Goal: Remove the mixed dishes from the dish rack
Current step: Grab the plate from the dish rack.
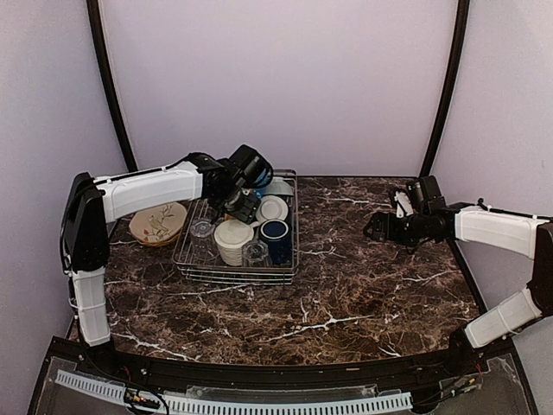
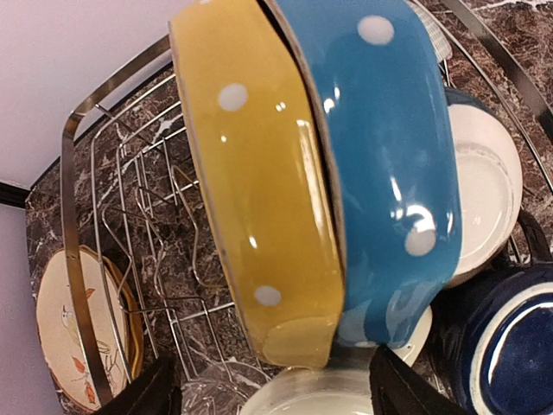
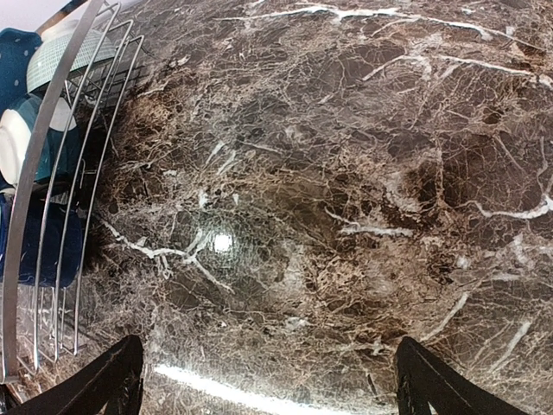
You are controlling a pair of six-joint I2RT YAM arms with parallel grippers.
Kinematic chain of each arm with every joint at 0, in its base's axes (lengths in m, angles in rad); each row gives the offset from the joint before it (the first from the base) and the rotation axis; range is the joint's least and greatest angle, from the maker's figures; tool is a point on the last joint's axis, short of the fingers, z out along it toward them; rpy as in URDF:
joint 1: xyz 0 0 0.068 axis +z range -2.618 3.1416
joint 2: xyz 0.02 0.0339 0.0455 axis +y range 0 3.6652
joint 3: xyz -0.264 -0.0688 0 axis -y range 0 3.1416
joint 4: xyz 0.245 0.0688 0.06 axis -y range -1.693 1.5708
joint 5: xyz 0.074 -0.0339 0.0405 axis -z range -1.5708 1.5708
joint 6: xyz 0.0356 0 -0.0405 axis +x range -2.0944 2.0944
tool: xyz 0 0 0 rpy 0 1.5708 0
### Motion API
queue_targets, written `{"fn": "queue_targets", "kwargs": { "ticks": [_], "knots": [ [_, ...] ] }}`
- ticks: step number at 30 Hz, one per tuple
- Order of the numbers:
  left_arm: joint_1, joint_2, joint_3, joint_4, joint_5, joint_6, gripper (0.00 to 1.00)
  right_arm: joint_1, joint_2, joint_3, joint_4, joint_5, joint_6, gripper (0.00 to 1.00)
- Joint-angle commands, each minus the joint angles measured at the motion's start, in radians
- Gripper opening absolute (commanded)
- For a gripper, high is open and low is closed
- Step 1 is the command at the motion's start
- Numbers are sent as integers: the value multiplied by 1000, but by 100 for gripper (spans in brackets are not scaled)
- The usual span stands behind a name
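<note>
Dark marble table (image 1: 363, 294) held the silver wire dish rack (image 1: 233, 273) centre-left, where the left tool (image 2: 272, 389), spread and empty, straddled an upright yellow dotted plate (image 2: 259, 199), likely to grasp it; the right tool (image 3: 268, 385) gaped empty.

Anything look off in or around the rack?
Nothing stands out. The yellow plate and blue dotted plate stand on edge, pressed together in the dish rack. The mug sits upside down. The floral plate lies flat on the table beside the rack. No spills or breaks visible.
</note>
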Motion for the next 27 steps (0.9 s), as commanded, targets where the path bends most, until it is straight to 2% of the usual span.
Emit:
{"fn": "queue_targets", "kwargs": {
  "ticks": [1, 9, 15, 27],
  "knots": [
    [2, -42, -61, 42, 73, -16, 74, 7, -3, -13, 19, 13, 7, 99],
    [10, 15, -18, 33, -52, -10, 62, 7, -23, -16, 10, 20, 5, 99],
    [22, 25, 11, 40, -149, -4, 60, 7, -33, -22, 9, 20, 10, 99],
    [39, 34, 78, -19, -283, -113, 58, 54, -23, 33, -15, 67, 5, 99]
  ]
}}
